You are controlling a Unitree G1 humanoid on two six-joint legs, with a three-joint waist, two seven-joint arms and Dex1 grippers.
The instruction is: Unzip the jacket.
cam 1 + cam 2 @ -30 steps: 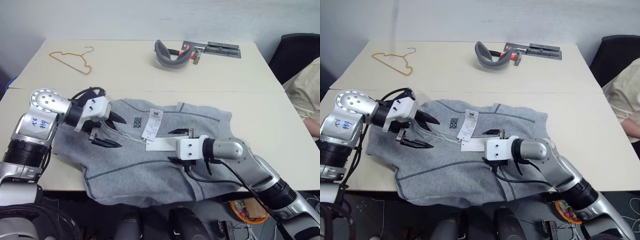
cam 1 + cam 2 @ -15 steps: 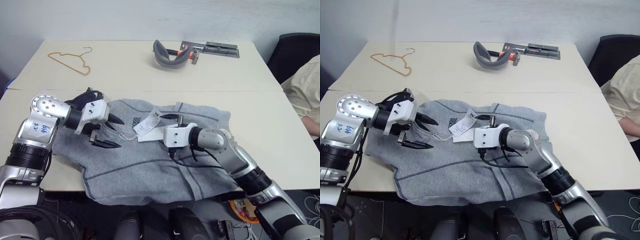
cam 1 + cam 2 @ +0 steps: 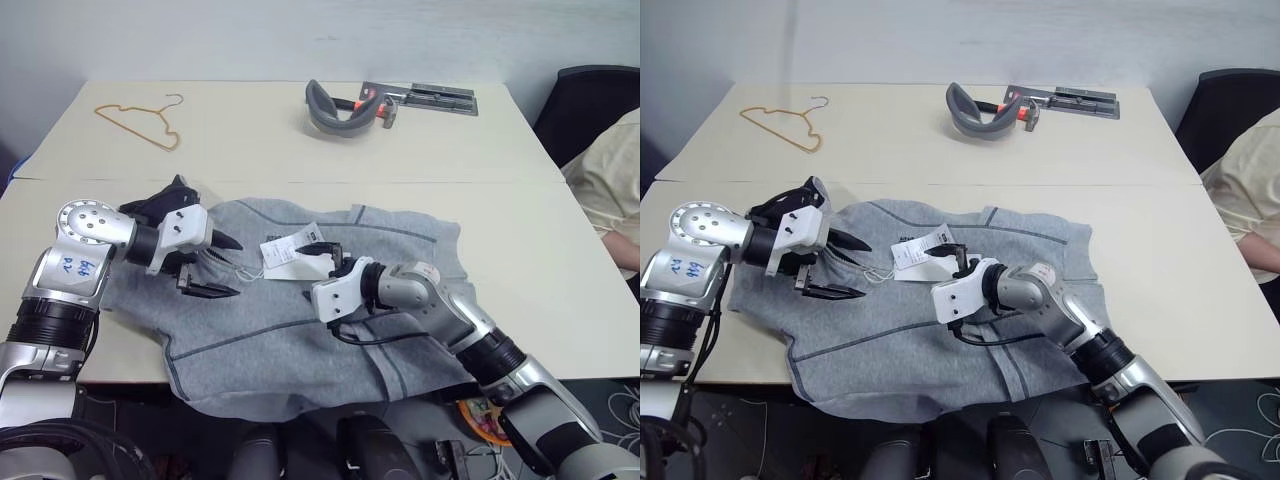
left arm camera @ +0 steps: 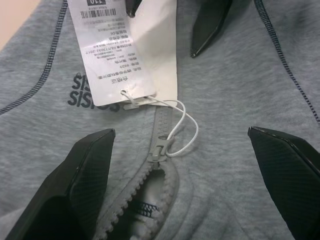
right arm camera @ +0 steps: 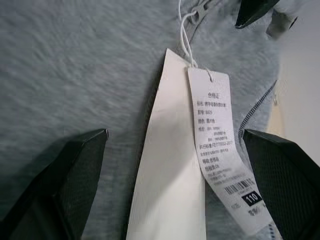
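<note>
Jacket (image 3: 330, 310) lies flat at lower centre of the table (image 3: 250, 130), zip barely parted at the collar. Left gripper (image 3: 215, 265) spread wide, empty, over the zip pull (image 4: 159, 149). Right gripper (image 3: 325, 258) likewise spread, at the paper tags (image 3: 285, 255), apparently not pinching them. Step: approach. Next: pinch the pull, brace the collar.

**Right arm shifted across garment; tags displaced**

The right gripper (image 3: 322, 262) has moved leftward over the jacket (image 3: 300, 330) and rolled, its open fingers now straddling the paper tags (image 3: 287, 254). The tags have slid toward the left gripper (image 3: 218, 266), which has dropped slightly.
</note>
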